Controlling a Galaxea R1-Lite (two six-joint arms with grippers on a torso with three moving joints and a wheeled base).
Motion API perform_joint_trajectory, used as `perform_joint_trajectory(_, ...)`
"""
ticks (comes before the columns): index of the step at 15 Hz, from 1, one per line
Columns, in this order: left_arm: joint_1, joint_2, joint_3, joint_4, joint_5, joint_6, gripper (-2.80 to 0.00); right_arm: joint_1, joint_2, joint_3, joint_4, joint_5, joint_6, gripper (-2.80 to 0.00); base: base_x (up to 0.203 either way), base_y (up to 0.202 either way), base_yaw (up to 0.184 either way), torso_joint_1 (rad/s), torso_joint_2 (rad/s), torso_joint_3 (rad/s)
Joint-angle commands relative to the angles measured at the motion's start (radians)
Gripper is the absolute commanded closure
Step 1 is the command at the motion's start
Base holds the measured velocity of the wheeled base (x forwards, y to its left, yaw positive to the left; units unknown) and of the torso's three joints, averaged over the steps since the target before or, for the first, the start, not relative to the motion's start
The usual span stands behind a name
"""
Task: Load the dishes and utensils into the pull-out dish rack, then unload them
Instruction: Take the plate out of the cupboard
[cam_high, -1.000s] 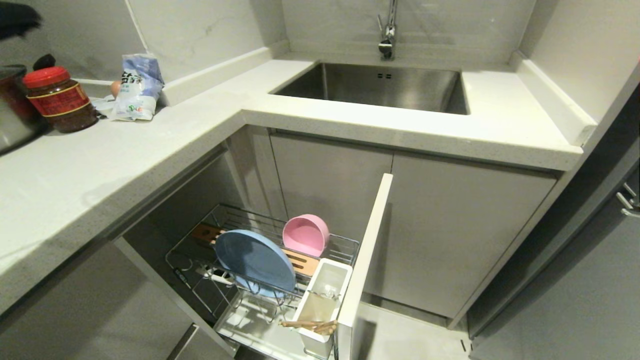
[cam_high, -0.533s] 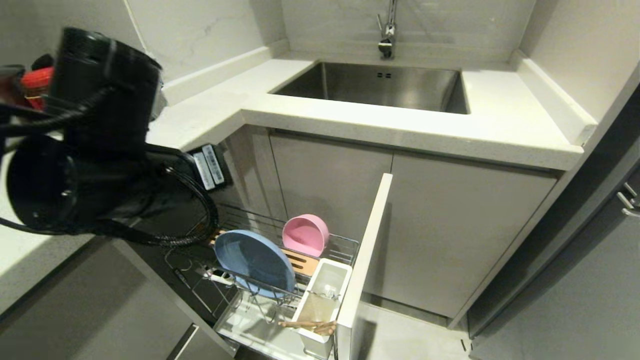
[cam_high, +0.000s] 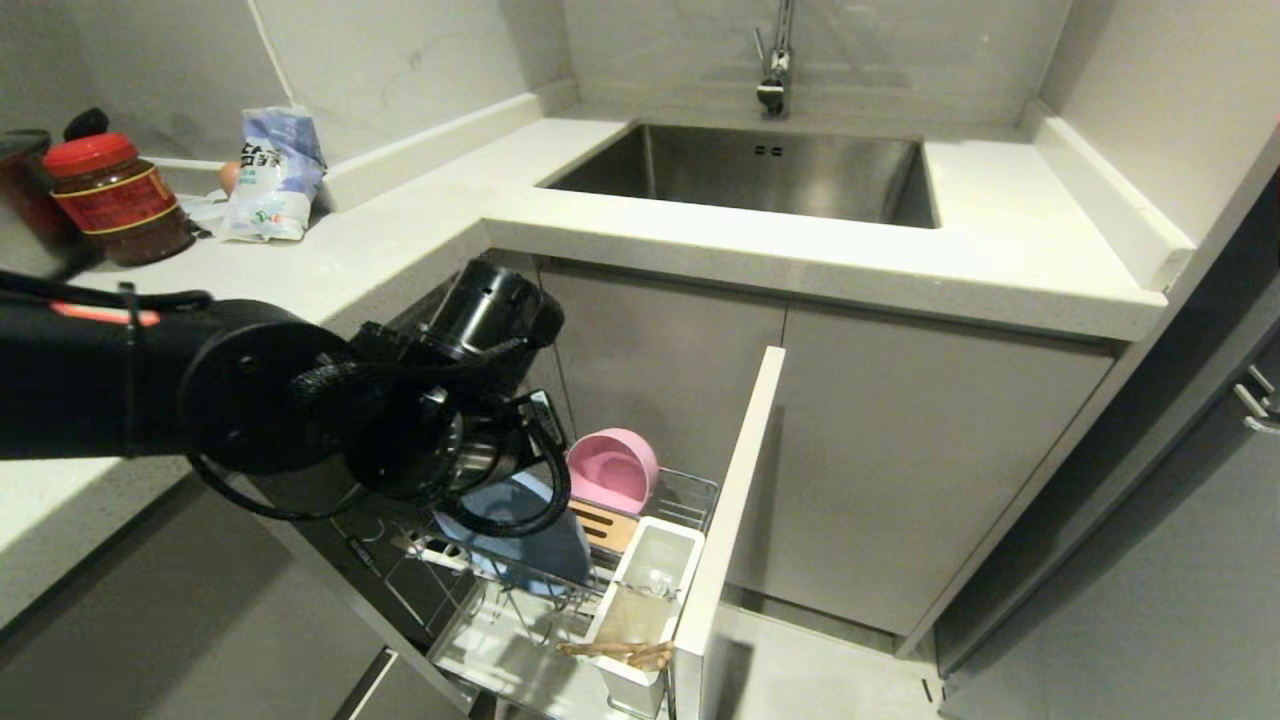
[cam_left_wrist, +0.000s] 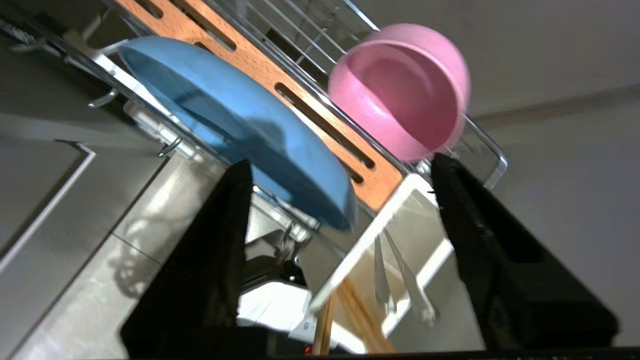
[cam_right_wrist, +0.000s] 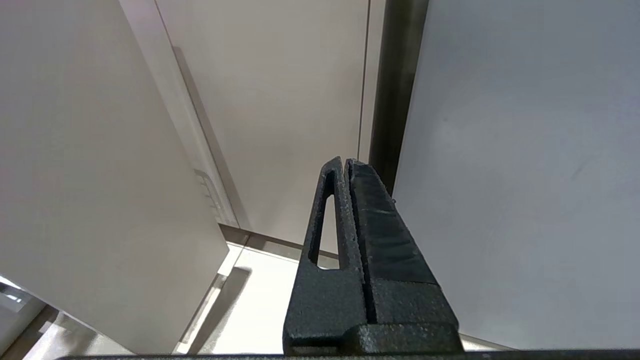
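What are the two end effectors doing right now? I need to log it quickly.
Left end effector: open, empty, above the blue plate and pink bowl in the rack.
Right end effector: closed, empty, near the cabinet doors.

Blue plate (cam_high: 545, 545) mostly behind left arm (cam_high: 300, 410); fork (cam_left_wrist: 395, 280) blurred

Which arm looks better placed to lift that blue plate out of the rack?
The left. Its open left gripper hangs just above the blue plate in the pull-out dish rack. The right gripper is shut, facing cabinet doors away from it.
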Motion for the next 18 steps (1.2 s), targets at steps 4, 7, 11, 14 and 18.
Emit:
perform_joint_trajectory(4,0.082,0.196,-0.011,-0.087,0.004,-0.015,-2.8,0.0,-0.001,0.026,-0.001,0.0,0.0,0.0,0.0,0.0,0.0,0.0,0.0,0.0)
perform_joint_trajectory(7,0.108,0.263,-0.031,-0.113,-0.001,-0.015,0.0,0.0,-0.001,0.026,-0.001,0.0,0.0,0.0,0.0,0.0,0.0,0.0,0.0,0.0)
perform_joint_trajectory(11,0.107,0.263,-0.035,-0.122,-0.002,-0.014,0.0,0.0,-0.001,0.026,-0.001,0.0,0.0,0.0,0.0,0.0,0.0,0.0,0.0,0.0)
perform_joint_trajectory(14,0.09,0.221,-0.033,-0.119,-0.002,-0.019,0.0,0.0,-0.001,0.026,-0.001,0.0,0.0,0.0,0.0,0.0,0.0,0.0,0.0,0.0)
perform_joint_trajectory(18,0.051,0.091,-0.032,-0.075,-0.017,-0.045,0.0,0.0,-0.001,0.026,-0.001,0.0,0.0,0.0,0.0,0.0,0.0,0.0,0.0,0.0)
